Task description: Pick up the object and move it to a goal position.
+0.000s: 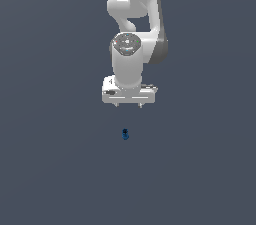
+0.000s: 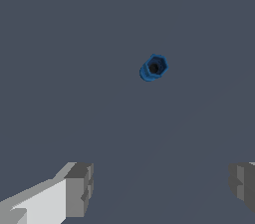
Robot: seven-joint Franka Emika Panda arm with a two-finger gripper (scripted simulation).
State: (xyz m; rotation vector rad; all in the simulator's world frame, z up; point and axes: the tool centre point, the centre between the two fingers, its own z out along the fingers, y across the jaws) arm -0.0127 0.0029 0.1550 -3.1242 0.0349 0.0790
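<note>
One flat, uniform dark grey-blue floor (image 1: 50,169) fills both views edge to edge, with no markings on it. Largest item on it is the white Panda arm (image 1: 134,14), entering the exterior view at 12 o'clock and hanging down through a rounded elbow to a wrist joint with a speckled grey cap (image 1: 126,44), which faces the camera. Below the wrist sits the wide white hand block, and under it the gripper (image 1: 129,105), pointing straight down; only two short finger stubs show beneath the block, one toward the exterior view's left and one toward its right. Gripper state: spread wide, nothing between the fingers. Wrist view confirms this, with one grey finger pad (image 2: 79,189) on a white finger at about 7 o'clock of the frame and the other pad at about 4 o'clock, bare floor across the whole gap between them. Smallest item is the object (image 1: 125,134), a tiny blue lump, much smaller than the hand block. In the exterior view it lies at about 6 o'clock from the gripper, well apart from the fingertips and untouched. In the wrist view the object (image 2: 153,68) shows as a short blue hexagon-edged piece with a dark hole or recess in its upper face; it appears slightly tilted, lower body offset from the rim. Whether that dark centre goes all the way through cannot be told.
</note>
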